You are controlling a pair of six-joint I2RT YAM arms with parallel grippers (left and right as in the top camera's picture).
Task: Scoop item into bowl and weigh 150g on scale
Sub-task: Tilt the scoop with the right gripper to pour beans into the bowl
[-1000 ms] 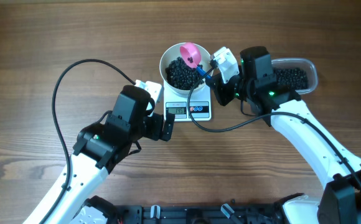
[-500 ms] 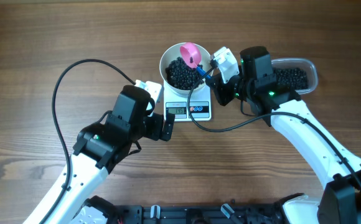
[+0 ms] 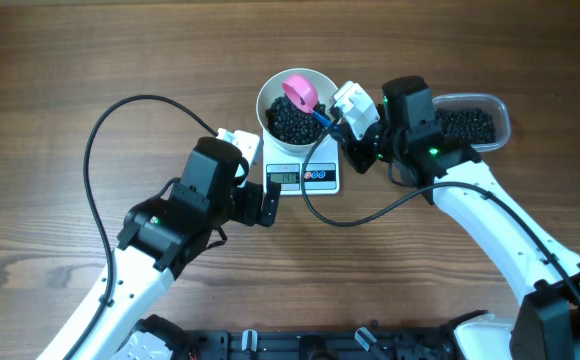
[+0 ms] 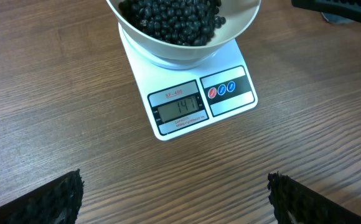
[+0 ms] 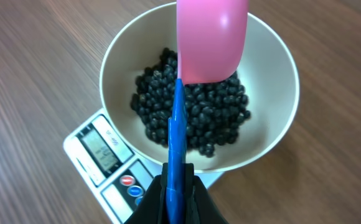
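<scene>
Bright, even, diffuse light throughout; shadows are faint and soft-edged. A pale sheen lies across the worktop (image 4: 187, 180) in the left wrist view. Close to the right wrist lens, the pink scoop (image 5: 211, 37) looks slightly soft, while the beads (image 5: 193, 112) are crisp.

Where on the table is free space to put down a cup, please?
Bare wood lies left of the bowl, beyond the cable loop, and on the robot's side of the scale, between the left arm and the right arm. Crowded: around the bowl, where the right gripper holds the scoop beside the tub.
</scene>
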